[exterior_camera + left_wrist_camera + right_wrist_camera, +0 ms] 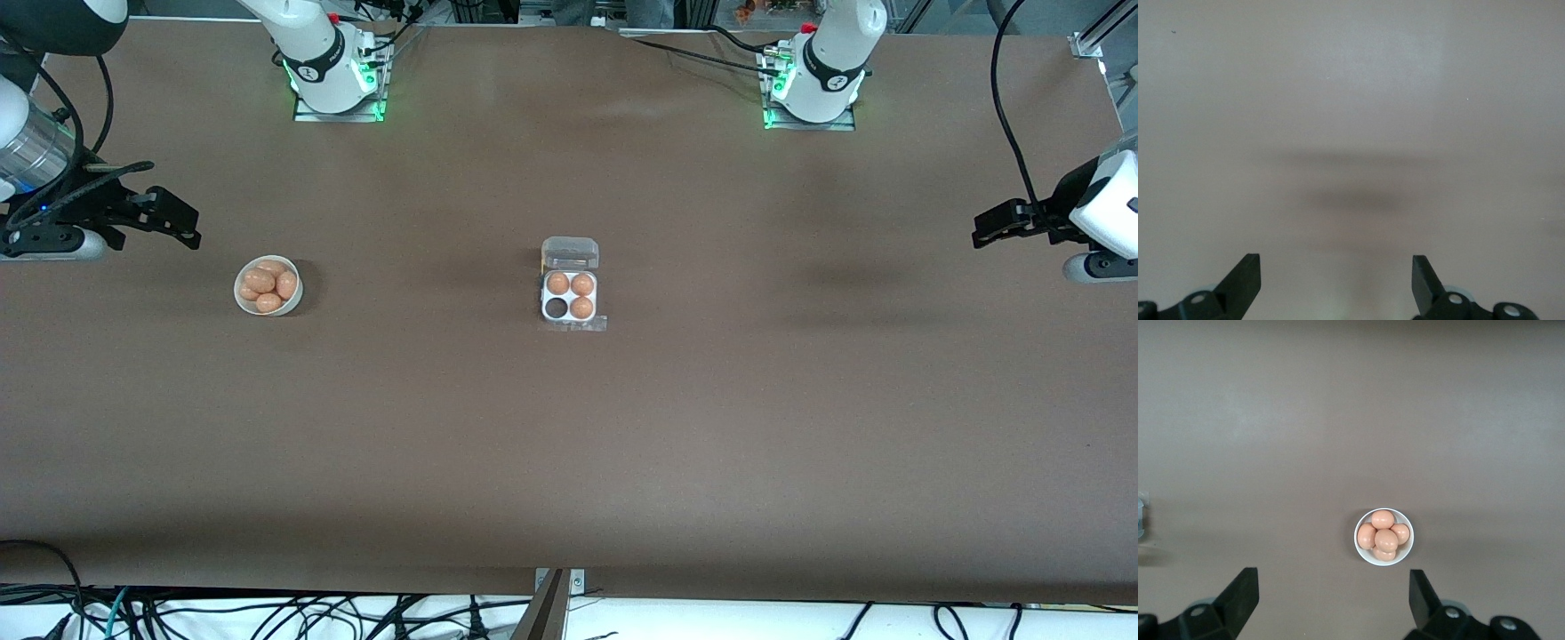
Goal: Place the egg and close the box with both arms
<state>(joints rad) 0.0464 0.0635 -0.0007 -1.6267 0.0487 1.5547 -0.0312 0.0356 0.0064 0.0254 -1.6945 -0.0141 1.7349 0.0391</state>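
With one cell bare, the box (570,293) lies lid-open for an egg from the bowl (242,298) beside it, both the right gripper (182,222) and the left gripper (987,227) spread empty, well apart from it.

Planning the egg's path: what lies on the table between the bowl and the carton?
Nothing: between the bowl and the carton the brown table is bare, as the front view shows.

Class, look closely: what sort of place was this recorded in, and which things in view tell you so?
Probably a robotics lab. Two arms are bolted to a brown-covered table, each end effector, left and right, open above it, with loose cables along the edge. The egg box and bowl look like staged props.
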